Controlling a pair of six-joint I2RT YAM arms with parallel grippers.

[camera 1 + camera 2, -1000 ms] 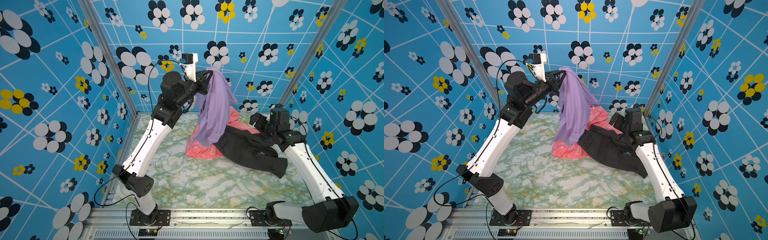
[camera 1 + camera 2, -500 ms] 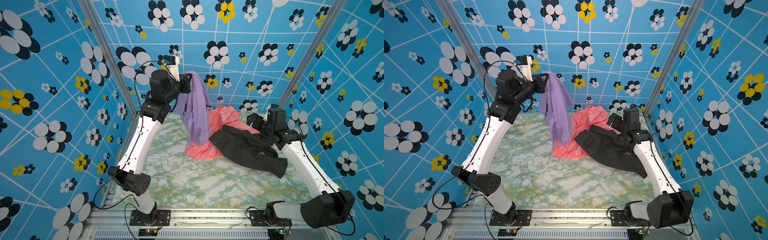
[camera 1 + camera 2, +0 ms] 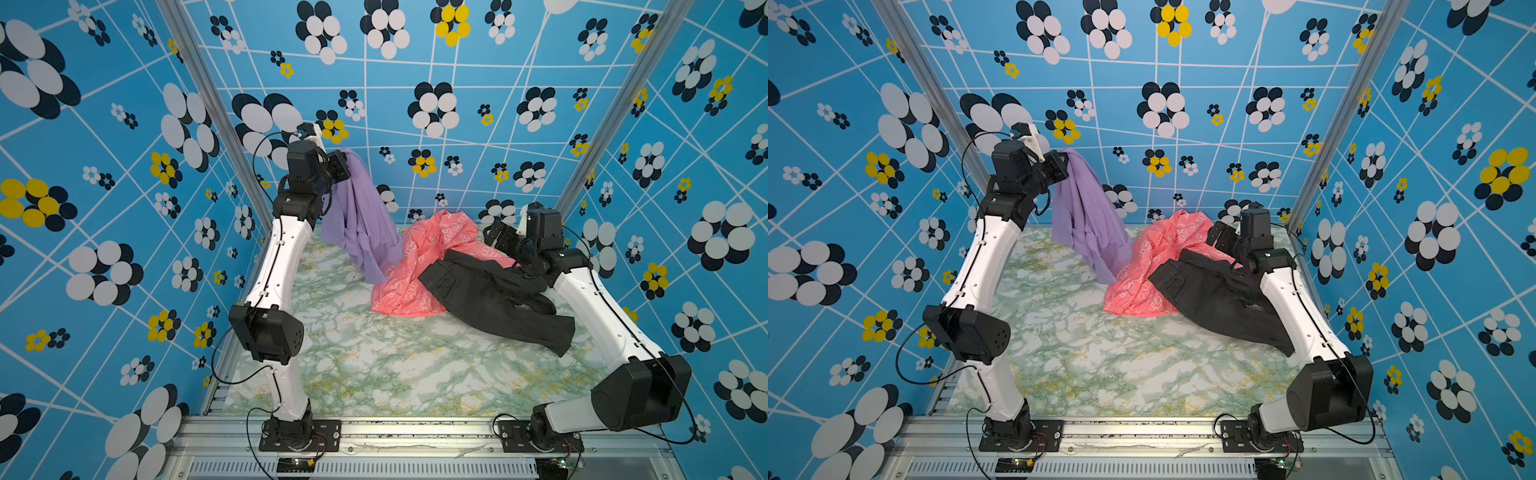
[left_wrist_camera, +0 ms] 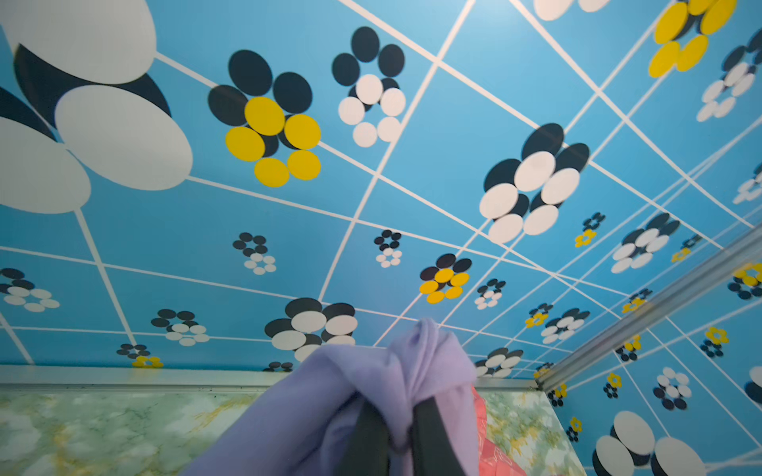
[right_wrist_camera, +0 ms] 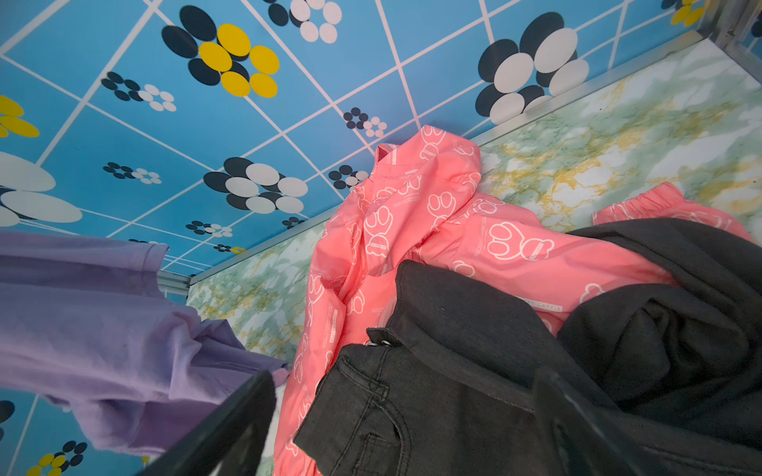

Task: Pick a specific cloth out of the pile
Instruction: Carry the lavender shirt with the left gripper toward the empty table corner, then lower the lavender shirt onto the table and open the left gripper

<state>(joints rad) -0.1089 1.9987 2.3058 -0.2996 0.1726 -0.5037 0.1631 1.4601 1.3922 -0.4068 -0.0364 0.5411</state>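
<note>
The left gripper pinches the purple cloth by its top, up and left of the pile. The cloth hangs lengthwise downward, its lower tip just beside the pile's pink edge. The right gripper, spread wide and empty, hovers over the pile's right side.

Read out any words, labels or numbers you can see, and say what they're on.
"CATTLE": this seems to end a small white line on the pink garment; the rest is blurred.
Its other white lettering: too small to read.
The cloth and the trousers: no text seen.
</note>
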